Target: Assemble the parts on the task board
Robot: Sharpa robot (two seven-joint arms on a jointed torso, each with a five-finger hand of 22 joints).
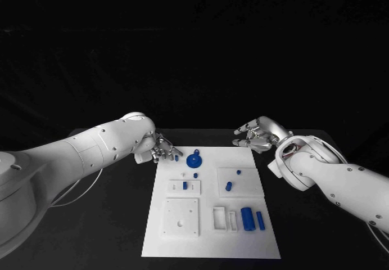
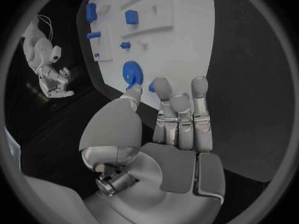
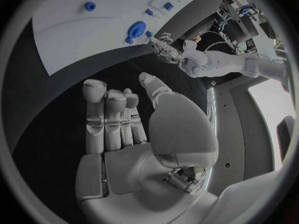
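At the task board far edge, left hand empty beside blue gear, right hand spread, empty.

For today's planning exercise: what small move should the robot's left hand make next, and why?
Probably ease the left hand toward the blue gear and close on it: the hand is open at the task board's far edge, its fingertips just short of the gear.

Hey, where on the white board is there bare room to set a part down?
The white task board is bare along its near-left strip beside the square raised plate, and at its far-right corner near the right hand. It is crowded around the blue gear, by the left hand.
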